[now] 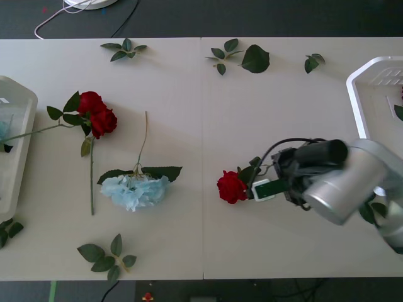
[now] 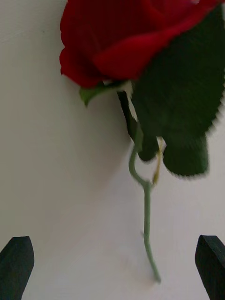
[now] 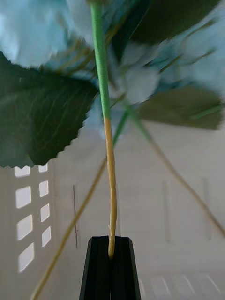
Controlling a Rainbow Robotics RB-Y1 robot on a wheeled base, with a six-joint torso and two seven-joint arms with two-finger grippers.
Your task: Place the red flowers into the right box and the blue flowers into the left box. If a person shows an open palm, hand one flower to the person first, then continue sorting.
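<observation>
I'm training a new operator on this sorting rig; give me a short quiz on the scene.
1. True or false: the right end effector is open, with a red rose stem between its fingers.
2. The left end effector grips: A) a red rose, B) a blue flower by its stem, C) a leaf sprig?
3. How many blue flowers lie on the table in the front view?
Key: 1 true; 2 B; 3 one.
</observation>
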